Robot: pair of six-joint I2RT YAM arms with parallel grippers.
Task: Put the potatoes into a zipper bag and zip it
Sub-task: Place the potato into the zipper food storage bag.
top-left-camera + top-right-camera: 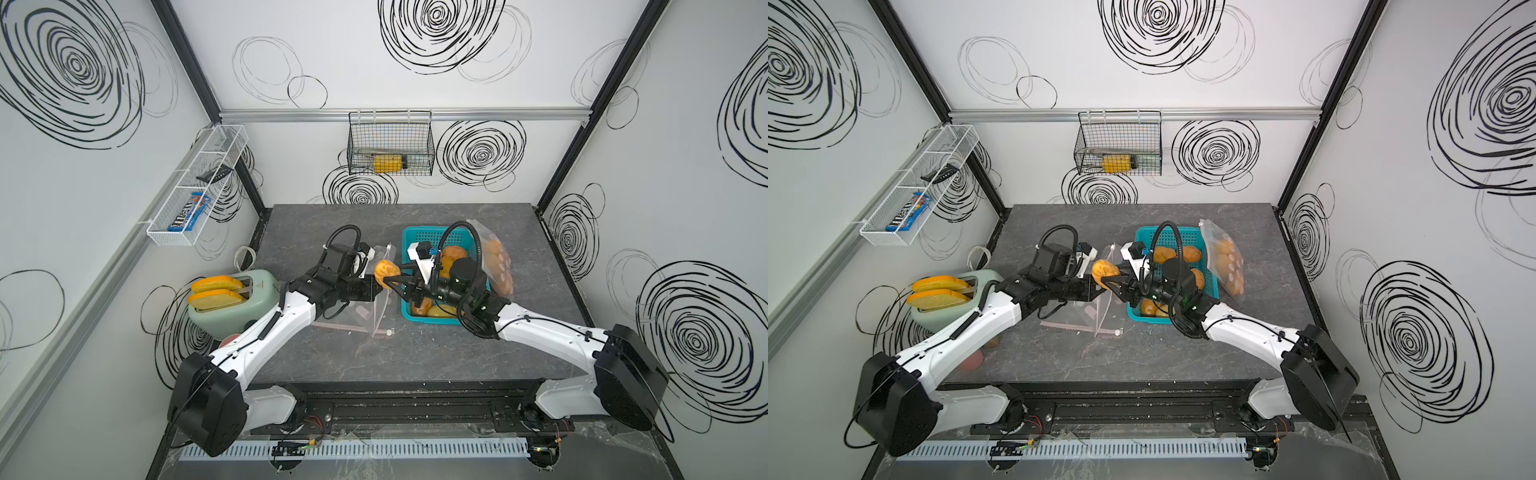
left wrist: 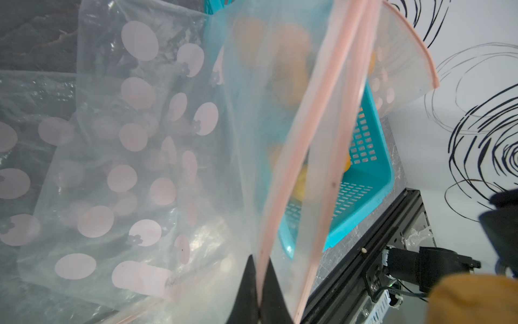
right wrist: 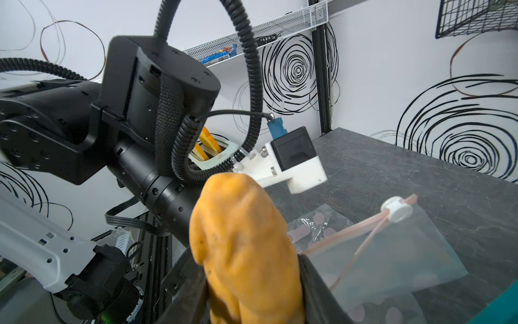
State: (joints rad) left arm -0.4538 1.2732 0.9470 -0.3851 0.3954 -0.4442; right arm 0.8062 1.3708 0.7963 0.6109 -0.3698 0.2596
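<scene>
Glossy translucent plastic zipper bag (image 2: 252, 140), wrinkled matt potato (image 3: 246, 252), perforated plastic basket (image 1: 419, 239)

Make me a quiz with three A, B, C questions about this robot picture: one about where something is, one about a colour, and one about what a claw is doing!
1. Where are the toast slices?
A. in the toaster
B. on the floor
C. under the table

2. What colour is the plastic basket?
A. red
B. teal
C. black

3. What is the right claw doing?
A. hanging open and empty
B. gripping toast
C. gripping a potato

Answers:
1 A: both slices stick up out of the toaster's slots.
2 B: its slotted walls are teal in both top views.
3 C: it clamps an orange potato, next to the zipper bag that the left claw pinches.
</scene>
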